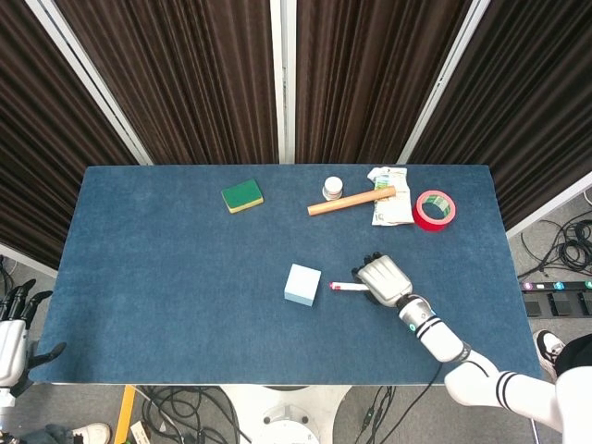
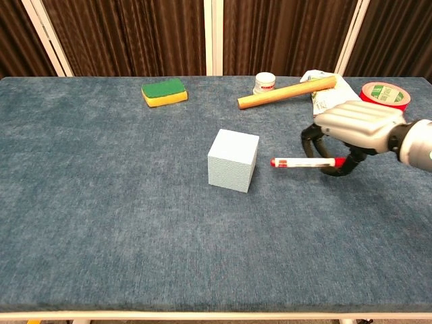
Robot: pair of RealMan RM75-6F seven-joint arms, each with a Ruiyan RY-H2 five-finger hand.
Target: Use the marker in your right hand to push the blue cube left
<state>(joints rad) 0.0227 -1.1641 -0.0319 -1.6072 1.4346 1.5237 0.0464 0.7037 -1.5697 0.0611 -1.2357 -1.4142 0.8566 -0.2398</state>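
Observation:
The light blue cube (image 1: pixel 302 284) (image 2: pixel 233 160) stands near the middle of the blue table, slightly turned. To its right, my right hand (image 1: pixel 384 278) (image 2: pixel 354 125) grips a white marker with a red tip (image 1: pixel 345 287) (image 2: pixel 304 163), held level and pointing left at the cube. A small gap separates the red tip from the cube's right face. My left hand (image 1: pixel 14 328) hangs off the table's left front corner, holding nothing, fingers apart; the chest view does not show it.
Along the far edge lie a green and yellow sponge (image 1: pixel 242 196), a small white jar (image 1: pixel 332 189), a wooden rod (image 1: pixel 351 202), a crumpled white wrapper (image 1: pixel 390 207) and a red tape roll (image 1: pixel 435 209). Dark curtains hang behind the table (image 1: pixel 166 277).

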